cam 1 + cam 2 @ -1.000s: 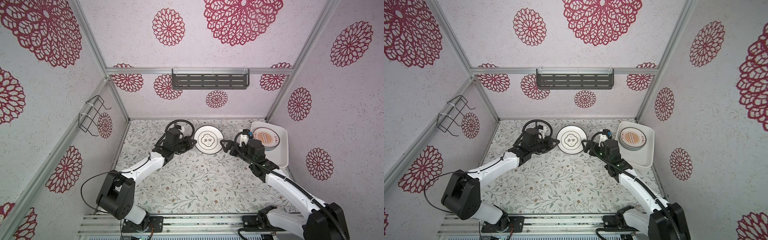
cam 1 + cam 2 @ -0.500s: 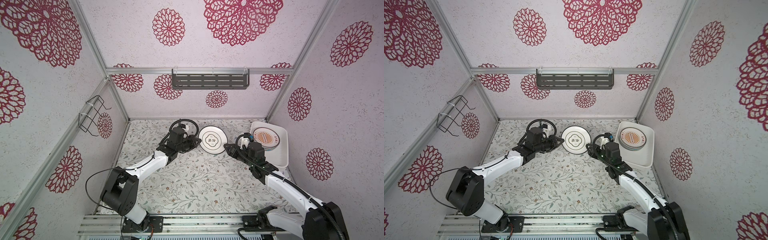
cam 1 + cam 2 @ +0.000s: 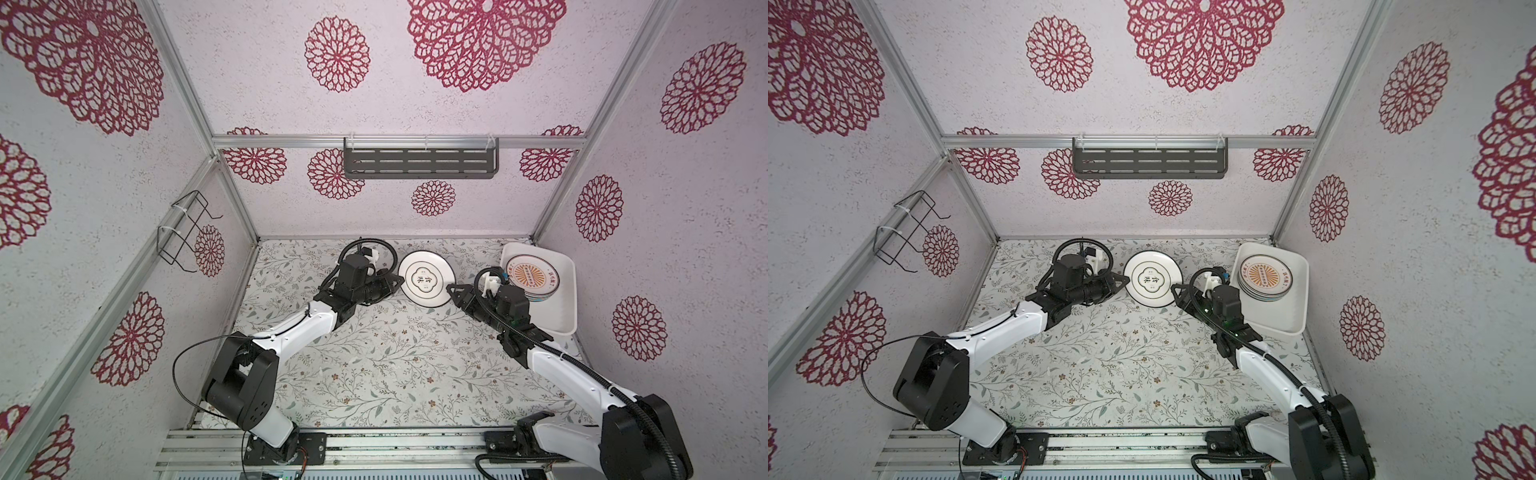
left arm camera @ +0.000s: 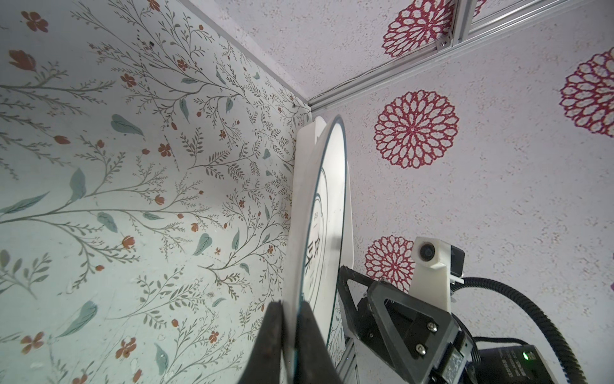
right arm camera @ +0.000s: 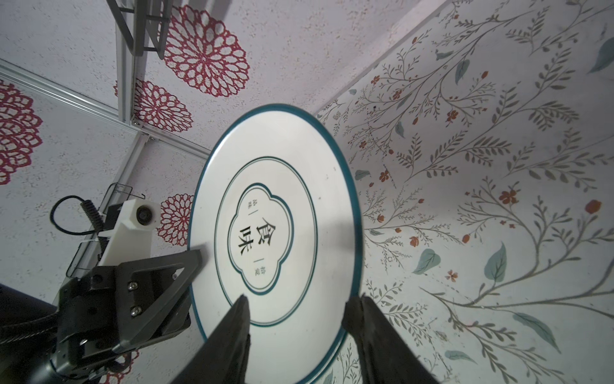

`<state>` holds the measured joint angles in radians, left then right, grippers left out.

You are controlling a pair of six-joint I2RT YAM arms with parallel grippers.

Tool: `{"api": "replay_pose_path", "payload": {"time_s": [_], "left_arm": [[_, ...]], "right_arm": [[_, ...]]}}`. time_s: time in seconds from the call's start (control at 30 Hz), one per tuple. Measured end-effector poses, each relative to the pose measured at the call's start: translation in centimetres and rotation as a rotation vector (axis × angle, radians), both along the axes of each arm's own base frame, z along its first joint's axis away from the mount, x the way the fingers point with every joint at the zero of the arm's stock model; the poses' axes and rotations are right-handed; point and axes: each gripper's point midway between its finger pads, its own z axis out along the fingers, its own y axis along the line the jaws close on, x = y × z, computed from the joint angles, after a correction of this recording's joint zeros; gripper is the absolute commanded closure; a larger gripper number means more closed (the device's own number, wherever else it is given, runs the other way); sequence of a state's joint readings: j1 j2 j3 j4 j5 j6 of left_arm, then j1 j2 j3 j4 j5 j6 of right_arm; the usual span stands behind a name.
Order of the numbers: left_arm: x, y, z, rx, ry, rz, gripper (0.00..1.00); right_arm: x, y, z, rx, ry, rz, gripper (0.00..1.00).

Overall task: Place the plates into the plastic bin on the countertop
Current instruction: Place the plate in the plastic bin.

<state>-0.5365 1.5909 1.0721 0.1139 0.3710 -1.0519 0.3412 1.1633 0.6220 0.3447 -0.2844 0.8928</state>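
My left gripper (image 3: 398, 282) (image 4: 292, 304) is shut on the left rim of a white plate (image 3: 426, 279) (image 3: 1153, 281) with thin dark rings and black lettering. It holds the plate tilted above the countertop (image 3: 395, 353). My right gripper (image 3: 451, 289) (image 5: 299, 304) is open at the plate's opposite rim. One finger lies over the plate's face (image 5: 272, 166) and the other stands just outside the rim. The plastic bin (image 3: 569, 299) (image 3: 1302, 299) stands at the right wall. It holds a stack of plates (image 3: 534, 276) (image 3: 1264, 277) topped by an orange sunburst one.
A dark grey slotted shelf (image 3: 419, 162) hangs on the back wall, above the plate. A black wire rack (image 3: 185, 232) sticks out of the left wall. The metal rail (image 3: 332, 444) with both arm bases runs along the front edge.
My left gripper has carried the plate a little to the right, up to my right gripper. The right gripper's fingers now straddle the plate's rim.
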Motion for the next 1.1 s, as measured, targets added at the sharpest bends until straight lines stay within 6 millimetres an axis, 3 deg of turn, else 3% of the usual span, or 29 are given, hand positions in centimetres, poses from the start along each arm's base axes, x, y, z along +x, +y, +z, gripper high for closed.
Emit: {"api": "replay_pose_path", "payload": {"time_s": [0.23,0.5,0.57,0.77,0.9,1.03,1.1], "left_arm": [[-0.2,-0.1,0.6,-0.019,-0.014,-0.006,0.89],[-0.5,-0.5,0.8,-0.030,-0.013,-0.016,0.89],[-0.6,-0.7,0.9,-0.036,-0.016,-0.022,0.89],[-0.8,-1.0,0.8,-0.040,-0.010,-0.021,0.87],[-1.0,-1.1,0.3,-0.042,0.000,-0.023,0.76],[-1.1,-1.3,0.7,-0.056,-0.012,-0.036,0.39],[-1.2,-1.4,0.9,-0.058,-0.021,-0.041,0.27]], "right_arm": [[-0.2,-1.1,-1.7,-0.045,0.066,-0.041,0.46],[-0.1,-1.1,-0.5,-0.024,0.027,-0.037,0.50],[0.1,-0.7,0.3,0.001,0.001,-0.023,0.59],[0.7,0.3,1.6,0.115,-0.019,0.006,1.00],[0.8,0.3,2.0,0.137,-0.032,0.003,1.00],[0.8,0.0,1.3,0.141,0.003,-0.026,1.00],[0.7,-0.4,0.5,0.128,0.031,-0.048,1.00]]}}
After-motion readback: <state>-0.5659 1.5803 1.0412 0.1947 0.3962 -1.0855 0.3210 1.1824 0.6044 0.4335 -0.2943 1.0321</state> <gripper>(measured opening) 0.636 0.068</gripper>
